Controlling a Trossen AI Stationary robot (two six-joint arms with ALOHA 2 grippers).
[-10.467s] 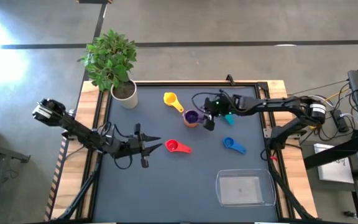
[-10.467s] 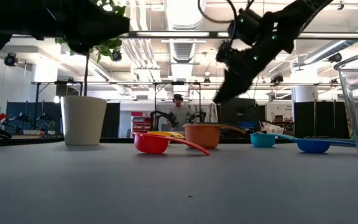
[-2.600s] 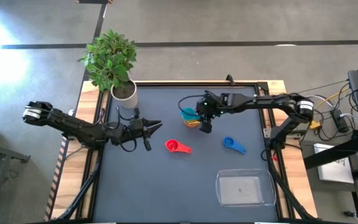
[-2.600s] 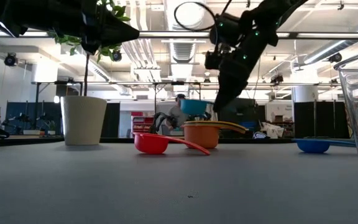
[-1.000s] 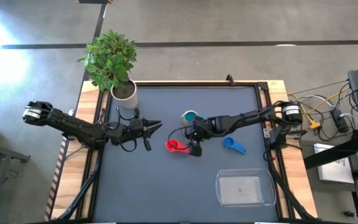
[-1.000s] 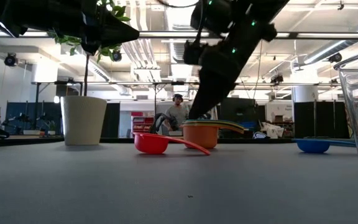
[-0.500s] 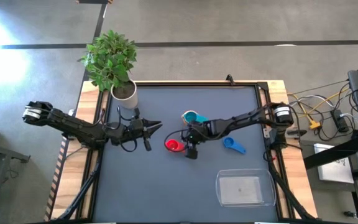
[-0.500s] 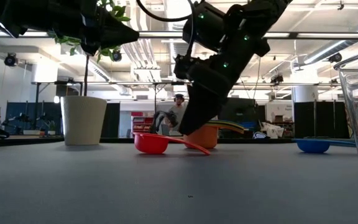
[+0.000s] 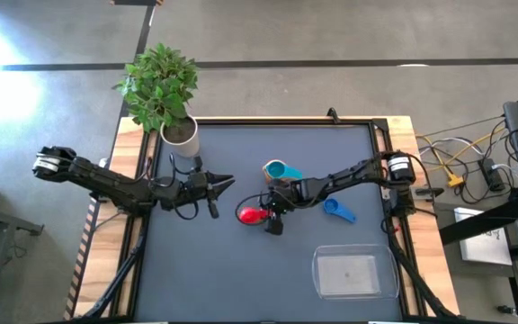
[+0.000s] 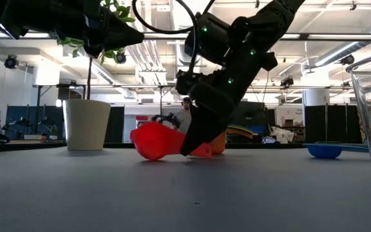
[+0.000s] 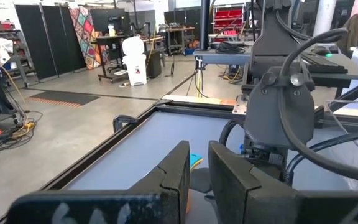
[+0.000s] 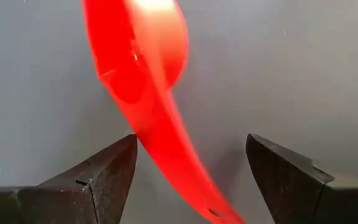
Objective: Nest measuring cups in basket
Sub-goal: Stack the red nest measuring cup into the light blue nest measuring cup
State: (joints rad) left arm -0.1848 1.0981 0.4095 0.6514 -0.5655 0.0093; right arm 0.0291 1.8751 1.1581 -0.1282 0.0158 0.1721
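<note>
- At the middle of the tabletop (image 9: pixel 223 261), we see the right gripper (image 9: pixel 272 219) down low over the red cup (image 9: pixel 251 214), its jaws spread wide.
- From the right wrist view, the red cup (image 12: pixel 143 74) has its handle running between the two fingers (image 12: pixel 101 171), but we can't tell whether either finger touches it.
- In the low view the red cup (image 10: pixel 154 142) is tipped up on its side, with the right gripper (image 10: pixel 195 138) pressed close against it.
- Just behind sits a stack of cups (image 9: pixel 277 171), teal on top, an orange one (image 10: pixel 218 143) showing at the bottom.
- The blue cup (image 9: pixel 338 210) lies alone, off towards the right arm's side.
- The basket (image 9: pixel 355 273) stands near the front right corner, well apart from the red cup.
- The left gripper (image 9: pixel 214 195) hangs above the tabletop on the left side, near the plant pot (image 9: pixel 183 137), jaws nearly together and holding nothing.
</note>
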